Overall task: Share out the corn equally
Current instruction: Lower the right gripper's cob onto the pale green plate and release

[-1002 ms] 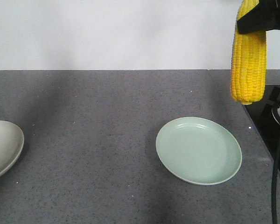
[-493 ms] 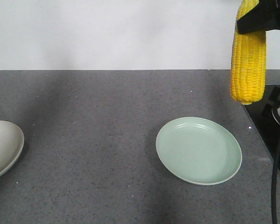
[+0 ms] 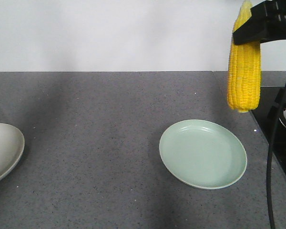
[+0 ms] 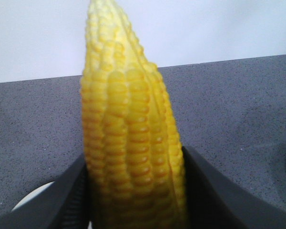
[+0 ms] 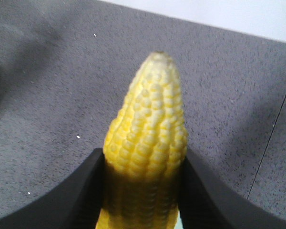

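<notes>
A: Corn cob (image 3: 244, 71) location at that moment?

B: Hung vertical in right gripper (image 3: 249, 37), jaws clamped on its upper part. Well above grey countertop (image 3: 109, 119), up and to the right of green plate (image 3: 229, 179), close to black stove top (image 3: 281, 124). Not touching anything below.

A: Left side?

B: Left gripper (image 4: 133, 200) out of front view. Seen in wrist view only: jaws closed around second cob (image 4: 128, 157), sliver of something pale showing low left, likely beige plate (image 3: 5, 157).

A: Plates?

B: Both bare in front view. Green one whole, beige one cut off at left edge. Well apart.

A: Step?

B: Judged as carry phase, one cob per arm, nothing placed yet.

A: Next move?

B: Probably needed right cob brought inward over green plate centre, tilted toward horizontal, lowered until resting, then jaws released. Same on left with beige plate. Risk: round cob rolling off shallow rim if dropped upright or from height.
</notes>
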Motion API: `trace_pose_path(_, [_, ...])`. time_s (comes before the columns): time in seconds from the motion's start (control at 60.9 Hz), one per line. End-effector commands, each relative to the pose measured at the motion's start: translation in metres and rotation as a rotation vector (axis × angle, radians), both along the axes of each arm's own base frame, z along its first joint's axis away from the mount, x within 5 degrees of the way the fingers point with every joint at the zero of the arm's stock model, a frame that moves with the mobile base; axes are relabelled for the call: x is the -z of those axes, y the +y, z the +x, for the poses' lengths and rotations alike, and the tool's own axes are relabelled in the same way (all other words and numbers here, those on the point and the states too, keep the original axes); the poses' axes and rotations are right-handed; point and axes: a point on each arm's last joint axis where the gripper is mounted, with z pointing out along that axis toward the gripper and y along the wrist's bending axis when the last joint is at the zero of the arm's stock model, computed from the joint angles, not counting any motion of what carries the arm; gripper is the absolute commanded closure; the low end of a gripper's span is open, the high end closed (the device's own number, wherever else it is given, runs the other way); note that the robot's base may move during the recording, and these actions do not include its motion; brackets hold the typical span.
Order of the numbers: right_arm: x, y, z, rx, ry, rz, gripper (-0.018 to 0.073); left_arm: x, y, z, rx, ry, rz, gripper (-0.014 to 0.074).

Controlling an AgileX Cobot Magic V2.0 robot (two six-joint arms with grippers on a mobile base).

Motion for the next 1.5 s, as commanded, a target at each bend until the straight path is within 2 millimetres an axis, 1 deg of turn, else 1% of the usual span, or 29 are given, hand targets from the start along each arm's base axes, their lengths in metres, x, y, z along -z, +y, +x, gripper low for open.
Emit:
trace_pose_path(0.0, [-0.003,0.012,-0.002,-0.023,0.01,-0.003,0.0373,-0.014,0.0,-0.004,-0.004,-0.097,-0.029,0.0541])
trace_pose_path(0.082, [0.011,0.023,0.007,-0.031,0.053,-0.063,0.0373,-0.014,0.0,-0.004,-0.004,-0.097,-0.029,0.0541])
trace_pose_path(0.181, [0.023,0.037,0.014,-0.036,0.094,-0.12,0.0373,-0.014,0.0,-0.004,-0.004,-0.097,-0.03,0.0541])
trace_pose_path(0.279, [0.042,0.048,0.016,-0.06,0.147,-0.168,0.0373,-0.014,0.0,-0.004,-0.004,-0.097,-0.03,0.0541])
trace_pose_path(0.361, [0.064,0.053,0.016,-0.087,0.218,-0.181,0.0373,-0.014,0.0,-0.004,-0.004,-0.097,-0.03,0.0541])
trace_pose_path(0.46, [0.089,0.055,0.017,-0.106,0.291,-0.183,0.0373,-0.014,0.0,-0.004,-0.004,-0.097,-0.03,0.0541])
trace_pose_path(0.526, [0.1,0.055,0.017,-0.115,0.316,-0.185,0.0373,-0.014,0.0,-0.004,-0.004,-0.097,-0.03,0.0541])
trace_pose_path(0.575, [0.105,0.056,0.018,-0.111,0.322,-0.181,0.0373,-0.014,0.0,-0.004,-0.004,-0.097,-0.03,0.0541])
trace_pose_path(0.805, [0.116,0.057,0.021,-0.114,0.354,-0.172,0.0373,-0.014,0.0,-0.004,-0.004,-0.097,-0.03,0.0541])
trace_pose_path(1.019, [0.133,0.059,0.03,-0.11,0.412,-0.172,0.0369,-0.014,0.0,-0.004,-0.004,-0.097,-0.03,0.0541])
trace_pose_path(1.134, [0.136,0.059,0.033,-0.094,0.405,-0.168,0.035,-0.014,0.0,-0.004,-0.004,-0.097,-0.03,0.0541])
trace_pose_path(1.216, [0.135,0.059,0.034,-0.089,0.394,-0.166,0.0316,-0.014,0.0,-0.004,-0.004,-0.097,-0.03,0.0541])
trace_pose_path(1.331, [0.135,0.059,0.035,-0.087,0.391,-0.17,0.0236,-0.014,0.0,-0.004,-0.004,-0.097,-0.03,0.0541])
trace_pose_path(1.479, [0.135,0.058,0.035,-0.085,0.39,-0.171,0.0093,-0.014,0.0,-0.004,-0.004,-0.098,-0.03,0.0541])
